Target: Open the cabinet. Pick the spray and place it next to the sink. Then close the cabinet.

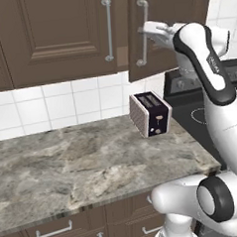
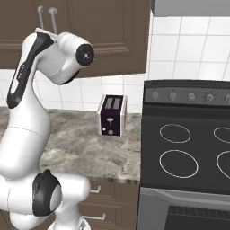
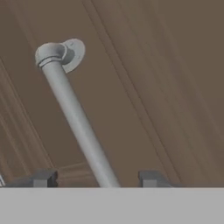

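The cabinet is a dark brown wall unit above the counter. My gripper is up at the long silver handle of its right-hand door. In the hand view the handle runs slantwise down between my two fingertips. My gripper straddles the bar with a gap on each side, so it stands open. In the right base view the arm covers most of the hand, below the two handles. The spray and the sink are out of view.
A black-and-silver toaster stands on the marble counter against the tiled wall. A black stove with ring burners adjoins the counter on the right. Drawers with horizontal handles sit below the counter edge.
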Tool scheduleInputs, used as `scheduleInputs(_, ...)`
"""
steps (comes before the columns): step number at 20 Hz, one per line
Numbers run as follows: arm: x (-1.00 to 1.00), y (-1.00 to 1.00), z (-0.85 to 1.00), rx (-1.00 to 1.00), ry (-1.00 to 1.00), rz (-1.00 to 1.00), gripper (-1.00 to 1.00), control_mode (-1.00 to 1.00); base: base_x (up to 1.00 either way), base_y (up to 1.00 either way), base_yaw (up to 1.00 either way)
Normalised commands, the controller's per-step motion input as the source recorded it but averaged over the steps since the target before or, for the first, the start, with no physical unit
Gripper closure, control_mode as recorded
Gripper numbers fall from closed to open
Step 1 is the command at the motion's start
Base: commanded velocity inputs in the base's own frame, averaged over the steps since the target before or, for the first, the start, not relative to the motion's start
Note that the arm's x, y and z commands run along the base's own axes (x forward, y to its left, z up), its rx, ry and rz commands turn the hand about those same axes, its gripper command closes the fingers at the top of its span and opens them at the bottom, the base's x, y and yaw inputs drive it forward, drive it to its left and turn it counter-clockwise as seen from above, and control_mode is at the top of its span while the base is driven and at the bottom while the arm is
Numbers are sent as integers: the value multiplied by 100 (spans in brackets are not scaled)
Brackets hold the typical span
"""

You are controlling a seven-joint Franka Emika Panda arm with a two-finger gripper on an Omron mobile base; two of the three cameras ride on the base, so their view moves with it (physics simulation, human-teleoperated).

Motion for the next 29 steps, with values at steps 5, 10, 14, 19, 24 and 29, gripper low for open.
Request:
scheduleInputs(5, 73, 9, 0, -7, 0, -18, -100, -100, 0, 0, 0)
scheduleInputs(10, 69, 0, 0, -4, 0, -16, -100, -100, 0, 0, 0)
scheduleInputs(14, 64, 0, 0, -3, 0, -13, -100, -100, 0, 0, 0)
scheduleInputs(19, 44, 0, 0, -1, 0, -6, -100, -100, 0, 0, 0)
scheduleInputs(24, 32, 0, 0, 0, 0, -2, -100, -100, 0, 0, 0)
scheduleInputs(29, 0, 0, 0, 0, 1, 0, -100, -100, 0, 0, 0)
